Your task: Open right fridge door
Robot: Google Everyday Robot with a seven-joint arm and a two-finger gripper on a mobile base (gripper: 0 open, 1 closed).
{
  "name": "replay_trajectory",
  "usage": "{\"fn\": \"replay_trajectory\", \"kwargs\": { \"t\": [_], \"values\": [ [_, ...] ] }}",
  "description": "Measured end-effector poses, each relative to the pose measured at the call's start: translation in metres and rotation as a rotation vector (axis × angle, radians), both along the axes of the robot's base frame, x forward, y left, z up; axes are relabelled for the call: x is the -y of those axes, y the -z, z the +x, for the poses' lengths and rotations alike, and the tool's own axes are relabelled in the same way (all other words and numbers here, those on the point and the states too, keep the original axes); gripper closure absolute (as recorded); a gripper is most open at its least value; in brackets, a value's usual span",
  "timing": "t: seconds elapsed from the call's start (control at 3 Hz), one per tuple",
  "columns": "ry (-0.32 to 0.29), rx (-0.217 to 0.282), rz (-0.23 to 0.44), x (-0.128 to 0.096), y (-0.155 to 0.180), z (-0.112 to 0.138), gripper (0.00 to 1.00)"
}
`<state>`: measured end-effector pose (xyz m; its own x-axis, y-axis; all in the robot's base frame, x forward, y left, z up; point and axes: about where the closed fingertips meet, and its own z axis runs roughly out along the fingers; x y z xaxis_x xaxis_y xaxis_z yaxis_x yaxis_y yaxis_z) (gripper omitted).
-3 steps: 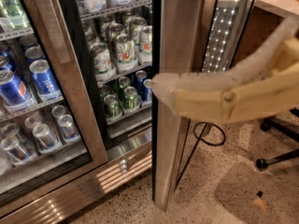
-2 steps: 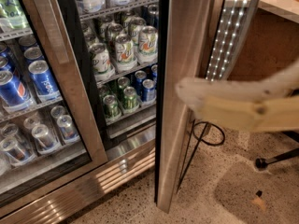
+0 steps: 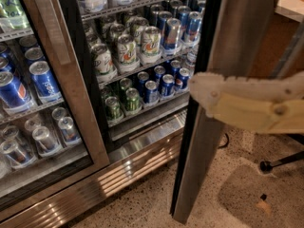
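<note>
Right fridge door (image 3: 237, 42) stands swung well out, edge-on to the camera, with the can shelves (image 3: 142, 46) exposed. The tool (image 3: 202, 89) sits against the door's edge at mid height; can't tell whether it's gripping or released. Task looks mostly done; maybe a little more swing is left.

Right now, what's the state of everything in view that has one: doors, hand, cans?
right fridge door: open, swung well out, its edge toward the camera.
left fridge door: shut.
blue cans: upright behind the left fridge door's glass.
shelf cans: upright in rows, exposed by the open door.
hand: in front of the right fridge door's edge at mid-height; contact unclear.
</note>
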<state>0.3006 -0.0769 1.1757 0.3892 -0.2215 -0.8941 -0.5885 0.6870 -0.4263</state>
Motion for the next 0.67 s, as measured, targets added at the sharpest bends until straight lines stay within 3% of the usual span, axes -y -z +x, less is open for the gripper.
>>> {"fn": "replay_trajectory", "kwargs": {
  "t": [0.67],
  "values": [
    [0.0, 0.0, 0.0, 0.0013, 0.0, -0.0017, 0.0]
  ]
}}
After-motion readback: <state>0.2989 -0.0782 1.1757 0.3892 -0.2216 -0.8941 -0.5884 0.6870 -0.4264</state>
